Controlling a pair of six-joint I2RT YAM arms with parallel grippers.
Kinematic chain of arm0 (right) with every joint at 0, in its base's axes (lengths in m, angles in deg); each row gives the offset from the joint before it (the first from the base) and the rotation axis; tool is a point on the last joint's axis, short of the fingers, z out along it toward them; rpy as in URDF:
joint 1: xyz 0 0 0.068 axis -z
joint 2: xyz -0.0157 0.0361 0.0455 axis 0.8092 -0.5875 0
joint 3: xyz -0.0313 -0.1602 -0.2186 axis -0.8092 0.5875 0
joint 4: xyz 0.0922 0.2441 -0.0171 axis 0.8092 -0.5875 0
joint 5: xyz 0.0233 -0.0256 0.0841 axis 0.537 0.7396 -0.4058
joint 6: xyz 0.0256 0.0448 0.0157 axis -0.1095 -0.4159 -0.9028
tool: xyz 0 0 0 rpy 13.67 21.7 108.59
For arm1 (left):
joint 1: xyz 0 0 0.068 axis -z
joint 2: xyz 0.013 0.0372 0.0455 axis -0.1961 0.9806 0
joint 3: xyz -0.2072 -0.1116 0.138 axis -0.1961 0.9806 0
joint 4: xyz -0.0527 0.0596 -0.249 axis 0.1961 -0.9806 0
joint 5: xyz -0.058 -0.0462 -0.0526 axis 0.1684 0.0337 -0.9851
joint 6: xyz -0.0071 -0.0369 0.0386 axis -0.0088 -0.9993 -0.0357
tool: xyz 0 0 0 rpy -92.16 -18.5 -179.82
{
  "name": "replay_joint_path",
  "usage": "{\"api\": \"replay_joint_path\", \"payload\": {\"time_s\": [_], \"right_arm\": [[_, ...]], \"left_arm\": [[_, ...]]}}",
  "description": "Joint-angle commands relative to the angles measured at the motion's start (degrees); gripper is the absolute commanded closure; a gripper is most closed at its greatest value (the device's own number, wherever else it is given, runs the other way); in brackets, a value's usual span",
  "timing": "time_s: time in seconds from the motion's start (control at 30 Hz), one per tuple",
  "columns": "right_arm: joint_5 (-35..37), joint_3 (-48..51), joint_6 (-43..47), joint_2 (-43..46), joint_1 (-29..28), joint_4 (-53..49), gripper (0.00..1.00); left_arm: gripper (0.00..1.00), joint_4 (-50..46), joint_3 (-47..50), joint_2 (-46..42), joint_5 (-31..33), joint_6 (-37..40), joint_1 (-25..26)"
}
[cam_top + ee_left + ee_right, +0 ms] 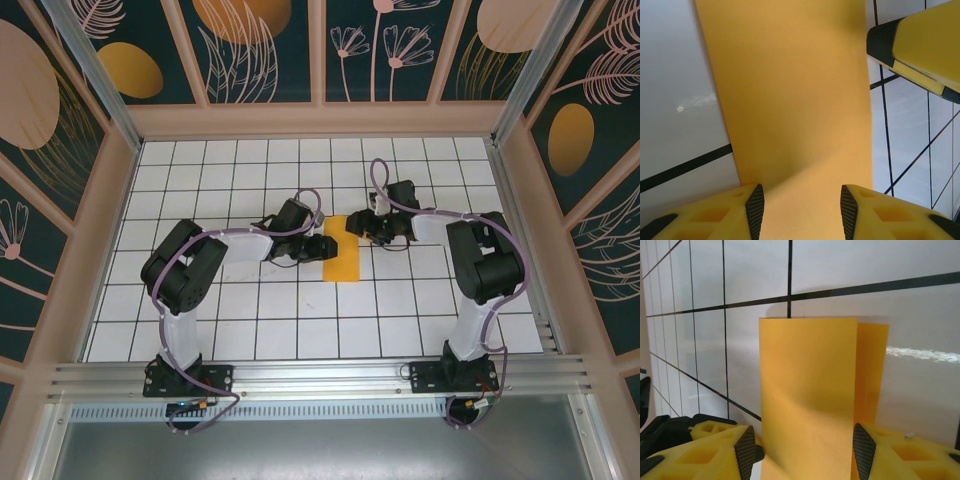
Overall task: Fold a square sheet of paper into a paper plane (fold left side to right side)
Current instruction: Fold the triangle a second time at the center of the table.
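The square sheet of paper (343,260) lies folded into a narrow orange-yellow strip on the white grid table (250,310). My left gripper (318,246) sits low over the strip's left side. In the left wrist view its fingers (755,206) stand apart with the paper (800,100) flat beneath them, gripper (802,207) open. My right gripper (366,229) is at the strip's far right end. In the right wrist view the top layer (807,390) covers most of a lower layer, whose edge peeks out on the right. The right gripper (804,450) is open over it.
A yellow finger of the right gripper (920,45) shows at the upper right of the left wrist view, close over the paper's edge. Patterned walls (90,230) enclose the table on three sides. An aluminium rail (320,375) runs along the near edge.
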Motion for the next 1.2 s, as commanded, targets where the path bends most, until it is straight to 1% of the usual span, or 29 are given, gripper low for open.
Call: {"api": "replay_joint_path", "payload": {"time_s": [0.0,0.23,0.5,0.7,0.93,1.17], "right_arm": [[-2.17,0.03,-0.19,-1.26,0.24,2.07,0.44],[-1.3,-0.16,0.01,-0.5,0.35,1.07,0.46],[1.95,0.09,-1.24,-0.35,0.4,-1.72,0.41],[-0.47,0.19,-1.62,-1.27,0.05,-0.58,0.4],[-2.84,-0.58,-1.51,-2.65,-0.99,-0.07,0.42],[-4.29,-0.21,-1.71,-0.23,-0.81,0.37,0.46]], "left_arm": [[0.52,-2.34,0.15,-0.07,0.96,1.02,0.34],[0.5,-4.21,0.12,-2.41,2.6,2.68,0.29],[0.51,-3.33,0.37,-0.77,2.0,2.27,0.32],[0.51,-3.05,0.34,-0.83,1.87,2.19,0.29],[0.51,-2.72,0.54,-1.3,1.8,2.17,0.29],[0.48,-2.87,1.2,-6.41,4.43,4.13,0.29]]}}
